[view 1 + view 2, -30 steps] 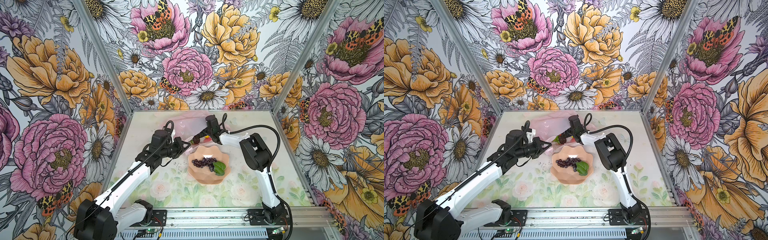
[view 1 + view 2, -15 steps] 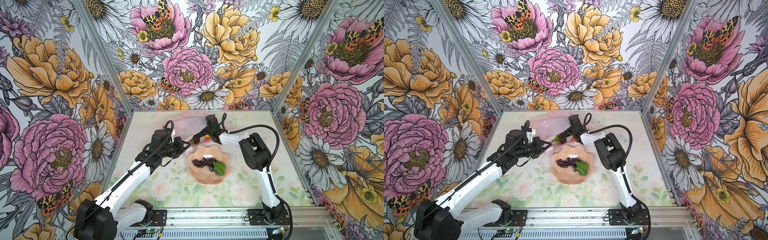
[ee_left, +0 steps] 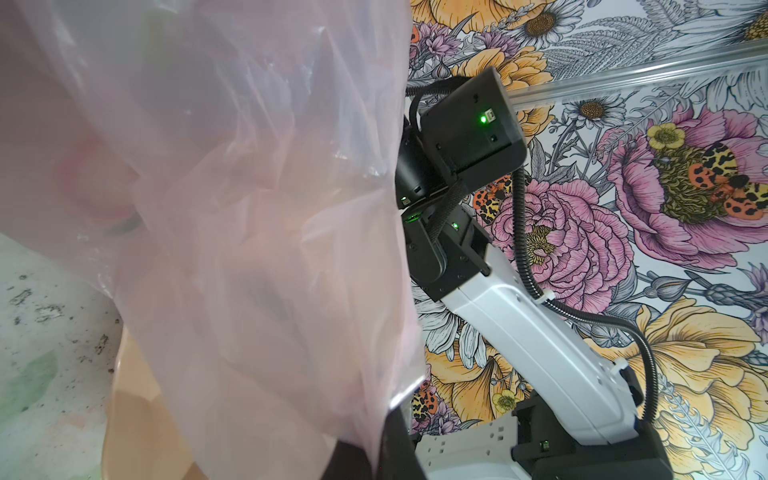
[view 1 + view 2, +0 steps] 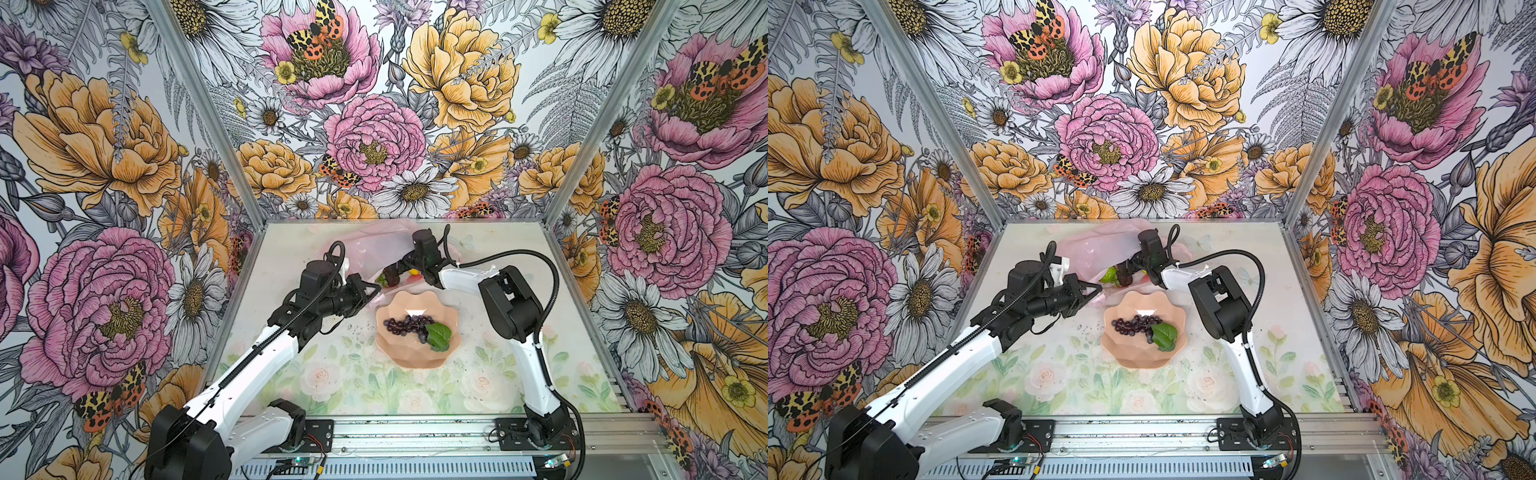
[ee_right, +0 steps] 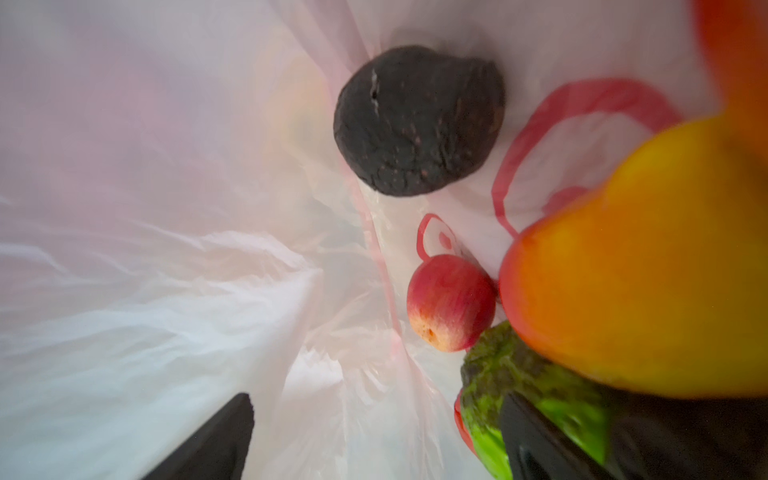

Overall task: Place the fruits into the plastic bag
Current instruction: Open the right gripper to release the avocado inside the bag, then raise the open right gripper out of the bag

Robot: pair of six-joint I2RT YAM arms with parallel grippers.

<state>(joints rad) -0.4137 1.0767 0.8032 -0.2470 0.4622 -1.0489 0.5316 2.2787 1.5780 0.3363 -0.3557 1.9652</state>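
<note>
**Entry: plastic bag [image 4: 374,249]**. Thin pale-pink film lying at the rear of the surface [image 4: 332,374], just behind the bowl [image 4: 399,353]. Its mouth faces the bowl and the near edge. The long axis seems to run from the mouth back toward the rear wall, though the film is too crumpled to be sure.

**Contents, right wrist view:**
- a dark avocado [image 5: 415,120]
- a red apple [image 5: 451,301]
- an orange-yellow mango [image 5: 644,270]
- a bumpy green fruit [image 5: 519,374]

The apple, mango and green fruit crowd together, touching or nearly so. The avocado lies a little apart. More pieces may be hidden behind the film.

**Outstanding:** the purple grapes [image 4: 409,324] lie in the bowl, outside the bag. In both top views the cluster's long axis runs side to side across the bowl. The end with the green leaf [image 4: 438,336] points toward the right arm's side, the bare berry end toward the left arm's.

**Tools:**
- The left tool [image 4: 374,289] has its jaws together, clamped on the bag's rim, and holds the film up so the mouth gapes.
- The right tool [image 5: 376,399] is inside the mouth with its jaws wide apart and nothing between them. One finger is just beside the green fruit.

**Progress, as judged:** mostly done. No other fruit shows outside the bag, so one item is left to move — the grapes.
</note>
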